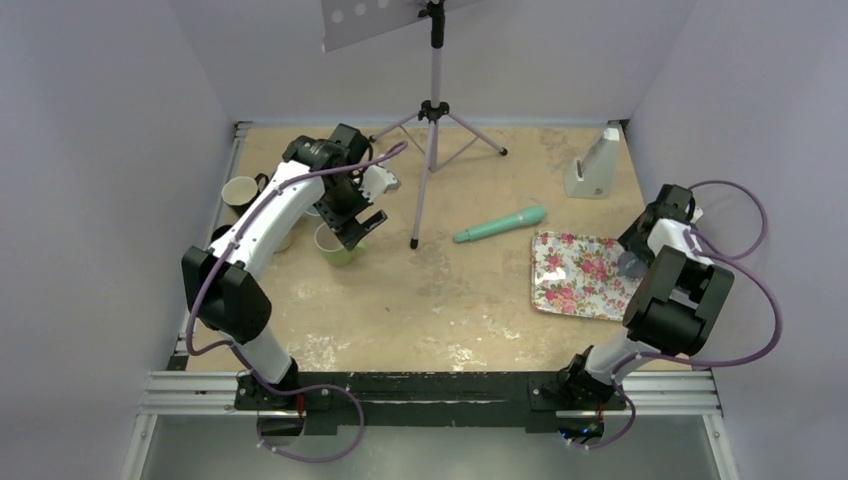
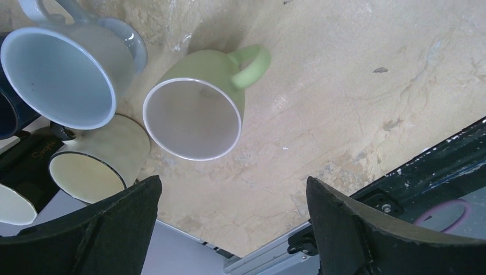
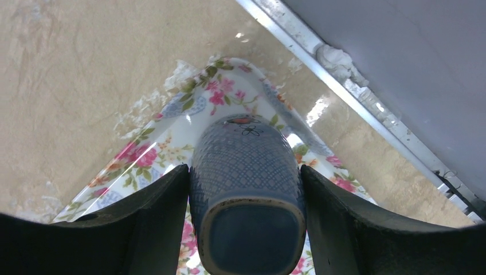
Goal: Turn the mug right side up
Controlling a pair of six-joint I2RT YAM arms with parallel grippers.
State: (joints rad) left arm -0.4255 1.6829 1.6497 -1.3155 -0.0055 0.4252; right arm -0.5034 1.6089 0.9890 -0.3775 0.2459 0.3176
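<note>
Mug [image 3: 246, 172], upside down on floral tray [image 3: 143, 160], between right hand [image 3: 245, 170] fingers [image 3: 155, 223]

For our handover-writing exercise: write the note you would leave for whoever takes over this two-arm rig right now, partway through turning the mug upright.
Left gripper: open, empty, above the green mug, which stands mouth up.
Right gripper: fingers against both sides of the blue mug, which sits base up on the floral tray.
Done: grip placed.
Still to do: lift, flip, set down mouth up.
</note>
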